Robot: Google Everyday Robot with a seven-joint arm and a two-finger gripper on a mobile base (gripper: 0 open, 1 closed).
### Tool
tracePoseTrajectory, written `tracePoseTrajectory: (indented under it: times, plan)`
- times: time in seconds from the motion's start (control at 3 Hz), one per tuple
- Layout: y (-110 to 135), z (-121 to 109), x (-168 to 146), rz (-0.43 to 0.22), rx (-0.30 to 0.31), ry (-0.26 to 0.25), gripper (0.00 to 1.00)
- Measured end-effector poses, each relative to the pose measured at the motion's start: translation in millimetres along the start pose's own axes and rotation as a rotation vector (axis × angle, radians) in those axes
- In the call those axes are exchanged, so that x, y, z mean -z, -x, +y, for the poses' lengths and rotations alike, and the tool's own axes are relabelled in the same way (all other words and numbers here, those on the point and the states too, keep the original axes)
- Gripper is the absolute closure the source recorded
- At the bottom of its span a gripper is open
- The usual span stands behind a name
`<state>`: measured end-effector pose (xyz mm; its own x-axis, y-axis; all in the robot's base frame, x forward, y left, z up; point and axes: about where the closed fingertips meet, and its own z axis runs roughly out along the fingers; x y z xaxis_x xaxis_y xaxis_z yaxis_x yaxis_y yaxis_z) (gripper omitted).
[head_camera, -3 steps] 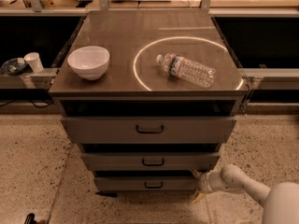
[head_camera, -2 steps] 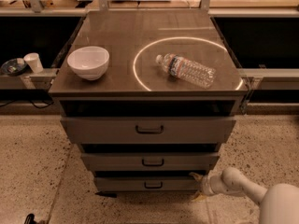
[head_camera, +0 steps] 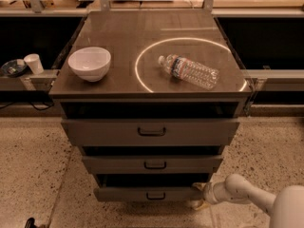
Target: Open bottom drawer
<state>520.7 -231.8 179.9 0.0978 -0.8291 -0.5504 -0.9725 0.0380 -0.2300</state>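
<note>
Our gripper [head_camera: 197, 190] sits at the right end of the bottom drawer [head_camera: 124, 194]; we cannot tell whether it grips anything.

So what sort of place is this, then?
Probably a lab or workshop: a grey drawer cabinet on a speckled floor, cluttered workbenches behind, and a robot's gripper at the right end of the bottom drawer.

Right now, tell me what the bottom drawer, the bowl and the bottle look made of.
Bottom drawer: likely painted metal, flat matte grey front.
White bowl: ceramic or plastic, smooth with a slight sheen.
Water bottle: clear plastic, see-through with ribbed walls.
Gripper: at the bottom drawer's right end; pale smooth casing, probably plastic.
</note>
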Motion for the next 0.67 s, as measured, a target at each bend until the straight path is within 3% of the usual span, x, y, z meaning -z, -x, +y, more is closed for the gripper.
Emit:
tracePoseTrajectory:
  times: [0.33, 0.67]
  plan:
    - [24.8, 22.9, -1.1, -0.002, 0.049, 0.043, 0.26]
    - [27.9, 29.2, -3.5, -0.008, 0.048, 0.054, 0.07]
